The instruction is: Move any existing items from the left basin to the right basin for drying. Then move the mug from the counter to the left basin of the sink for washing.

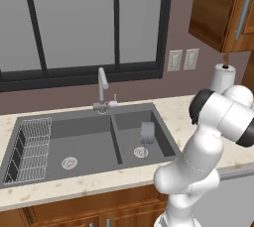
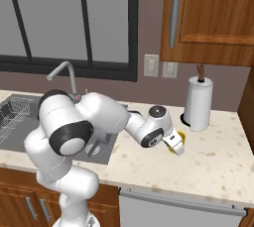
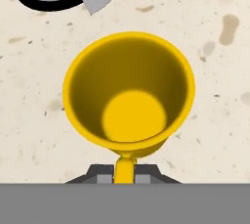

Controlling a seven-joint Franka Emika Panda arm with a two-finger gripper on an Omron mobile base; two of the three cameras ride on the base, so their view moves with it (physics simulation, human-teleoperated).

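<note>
On the counter [image 2: 208, 156] near the paper towel roll [image 2: 198, 103], the hand [image 3: 125, 173] pinches the yellow mug [image 3: 129, 93] by its handle; the grey cup [image 1: 147, 132] sits in the right basin [image 1: 130, 120].

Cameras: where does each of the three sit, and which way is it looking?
Left base view: behind the arm's left, down over the sink; the arm's white links rise lower right.
Right base view: behind its right; arm reaches to the mug by the towel roll.
Hand view: straight down into the mug.
Both base views share the sink and roll.
</note>
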